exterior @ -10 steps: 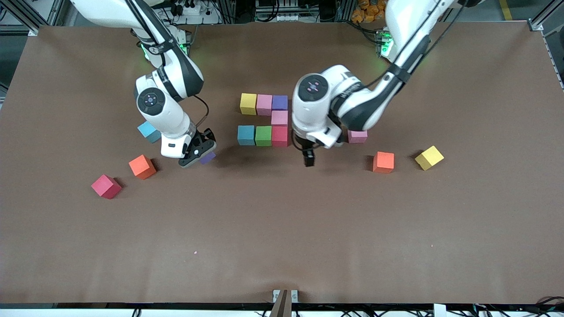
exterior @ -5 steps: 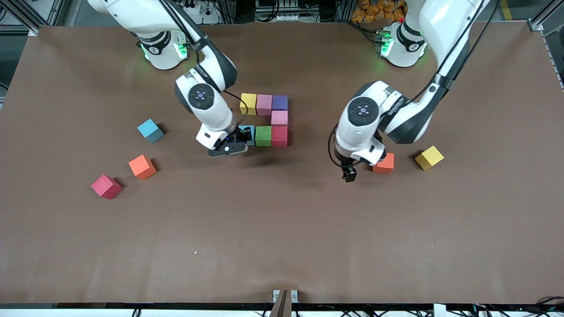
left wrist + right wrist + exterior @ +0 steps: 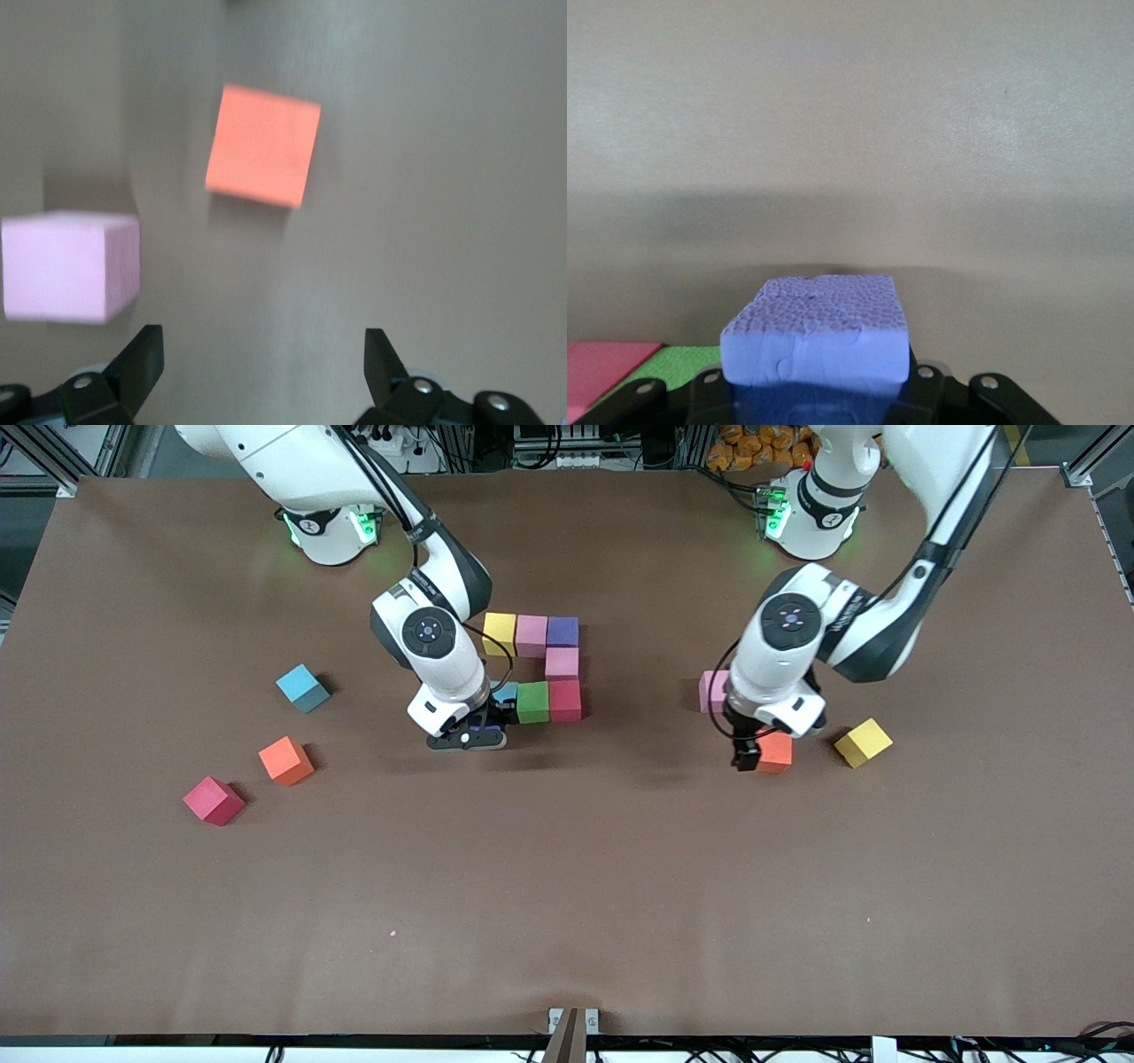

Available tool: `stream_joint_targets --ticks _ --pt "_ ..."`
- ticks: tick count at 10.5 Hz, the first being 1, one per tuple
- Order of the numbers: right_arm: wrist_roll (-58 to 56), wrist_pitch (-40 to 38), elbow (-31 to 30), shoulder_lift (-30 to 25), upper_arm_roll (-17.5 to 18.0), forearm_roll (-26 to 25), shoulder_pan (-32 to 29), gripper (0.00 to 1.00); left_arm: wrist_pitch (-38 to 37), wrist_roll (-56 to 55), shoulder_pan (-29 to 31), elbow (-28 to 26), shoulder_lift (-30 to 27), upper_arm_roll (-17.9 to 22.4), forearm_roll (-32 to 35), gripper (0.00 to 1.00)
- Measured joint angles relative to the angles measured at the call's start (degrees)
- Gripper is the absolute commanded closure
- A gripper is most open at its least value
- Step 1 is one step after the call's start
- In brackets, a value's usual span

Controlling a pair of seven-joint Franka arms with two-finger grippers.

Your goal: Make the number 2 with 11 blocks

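1. Blocks [image 3: 532, 664] of the unfinished number 2 sit mid-bench: yellow, pink and purple in the top row, a pink one beneath the purple, then light blue, green and red in the middle row.
2. Toward the right arm's end lie three loose cubes: red cube [image 3: 213, 800], orange cube [image 3: 286, 760] and light blue cube [image 3: 302, 688].
3. Right gripper [image 3: 469, 738], jaws clenched on a purple block [image 3: 817, 335], hangs just over the bench beside the light blue end of the middle row. Risk: set down skewed or too close, it could shove that row out of line.
4. Left gripper [image 3: 749, 757], jaws released, hovers by an orange block [image 3: 263, 144], with a pink block [image 3: 71, 266] near and a yellow block [image 3: 863, 742] farther toward the left arm's end. Risk: the jaws look off-centre from the orange block, so descending now could nudge it.
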Motion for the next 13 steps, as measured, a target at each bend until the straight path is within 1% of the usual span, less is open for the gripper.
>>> stream_joint_targets --ticks 2,3,5,9,13 --pt "-0.3 -0.8 0.3 1.0 -0.1 -0.5 0.1 0.68 0.1 8.7 10.3 -2.1 -0.3 -5.1 0.0 0.00" --pt "-0.6 -2.9 1.3 1.0 -0.3 -0.7 0.0 0.68 0.3 12.3 13.3 -2.8 0.1 -6.2 0.0 0.00" --pt "-1.0 -5.6 3.3 1.0 -0.5 -0.8 -0.1 0.68 0.6 15.9 14.6 -3.3 2.3 -6.7 0.0 0.00" --pt "-0.9 -5.7 4.1 1.2 -0.5 -0.8 -0.1 0.68 1.6 18.0 14.8 -3.3 6.0 -6.8 0.0 0.00" --pt "-0.8 -1.5 4.3 5.1 -0.4 -0.8 0.2 0.68 2.8 18.2 15.7 -3.2 7.5 -6.8 0.0 0.00"
